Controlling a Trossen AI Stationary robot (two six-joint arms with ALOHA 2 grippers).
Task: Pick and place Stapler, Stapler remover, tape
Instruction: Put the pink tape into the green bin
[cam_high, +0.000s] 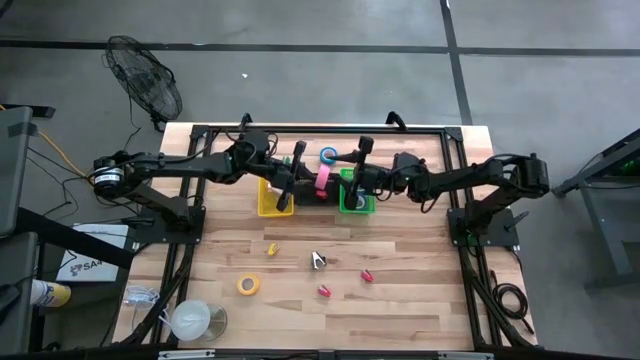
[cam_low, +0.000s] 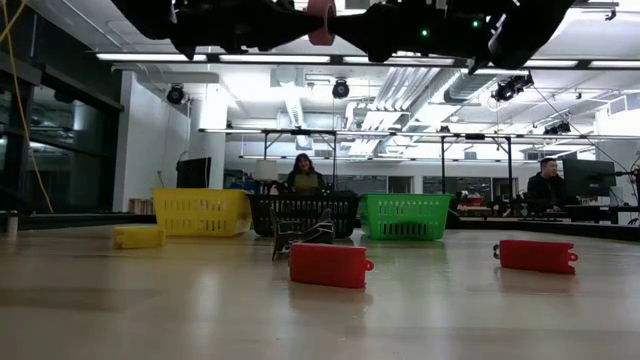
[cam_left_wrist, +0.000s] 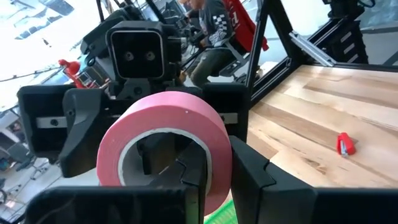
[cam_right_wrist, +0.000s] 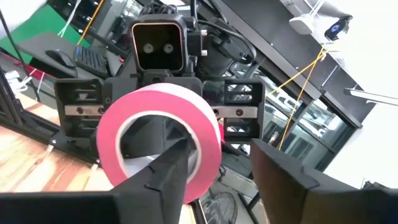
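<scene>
A pink tape roll (cam_high: 323, 180) hangs in the air above the row of bins, also seen at the top of the low view as the pink roll (cam_low: 322, 20). My left gripper (cam_left_wrist: 217, 177) comes from the table's left and is shut on it. My right gripper (cam_right_wrist: 214, 177) faces it from the right and is open. One right finger (cam_right_wrist: 166, 171) reaches into the roll's hole and the other (cam_right_wrist: 283, 177) stands outside, clear of the roll. Two red staplers (cam_low: 330, 265) (cam_low: 537, 255), a yellow stapler (cam_low: 138, 237) and a metal stapler remover (cam_high: 318, 260) lie on the table. My left gripper pinches the roll's wall (cam_left_wrist: 214, 158) on its lower side, one finger (cam_left_wrist: 193, 180) inside the hole and one (cam_left_wrist: 252, 177) outside. The fingers come level from the table's left. The roll stands on edge, lifted clear of the bins and the table.
Yellow (cam_high: 275, 197), black (cam_low: 303, 212) and green (cam_high: 356, 200) bins stand in a row at the far middle, under both grippers. A blue tape roll (cam_high: 329, 155) lies behind them and a yellow one (cam_high: 248, 285) at the near left. A large white roll (cam_high: 190, 320) sits at the near left corner.
</scene>
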